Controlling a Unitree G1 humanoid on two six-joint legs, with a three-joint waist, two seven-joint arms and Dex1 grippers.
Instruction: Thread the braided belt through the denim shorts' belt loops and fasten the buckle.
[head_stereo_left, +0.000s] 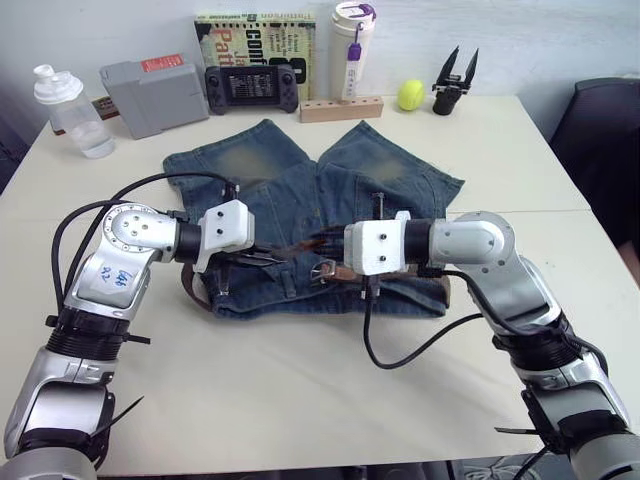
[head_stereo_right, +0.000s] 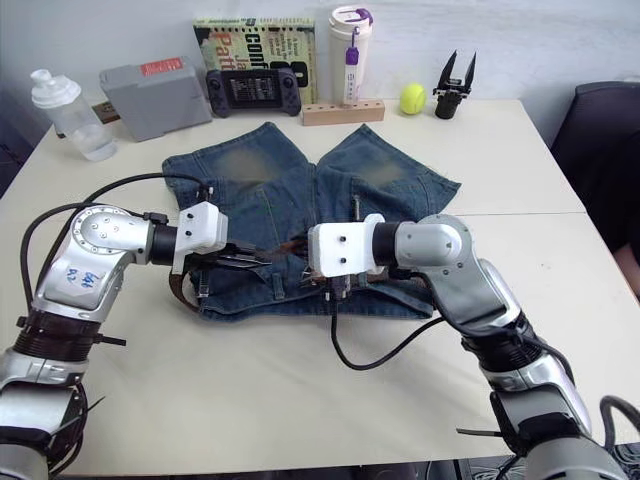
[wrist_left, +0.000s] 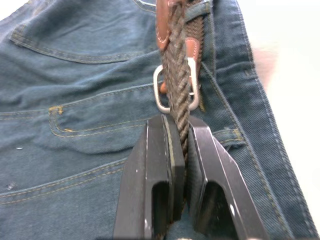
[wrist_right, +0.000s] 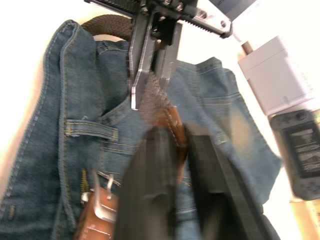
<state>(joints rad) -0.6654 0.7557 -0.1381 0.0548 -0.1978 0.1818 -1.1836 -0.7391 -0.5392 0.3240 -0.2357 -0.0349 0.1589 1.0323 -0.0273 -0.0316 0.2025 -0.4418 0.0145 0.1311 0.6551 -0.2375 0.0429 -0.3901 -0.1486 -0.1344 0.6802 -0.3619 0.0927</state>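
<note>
Belt threading under way: strap not through the buckle frame, both grippers on the strap, belt not fastened.

The denim shorts (head_stereo_left: 300, 215) lie flat on the table (head_stereo_left: 300, 400), waistband toward the robot, with the braided belt (wrist_left: 176, 75) running along the waistband. In the left wrist view the strap passes in front of the silver buckle (wrist_left: 159, 95), not through it. The left gripper (wrist_left: 181, 145) has its fingers pinching the woven strap just short of the buckle. The right gripper (wrist_right: 175, 137) has its fingers pressed on the tan leather end of the belt, opposite the left gripper's tips. A belt loop (wrist_right: 90, 130) beside it lies without the strap through it, and the belt bows out past the waistband's left end (head_stereo_left: 190, 290). Judgement: threading looks mostly done but incomplete; passing the strap through the buckle, seating the prong and tucking the free end remain.
</note>
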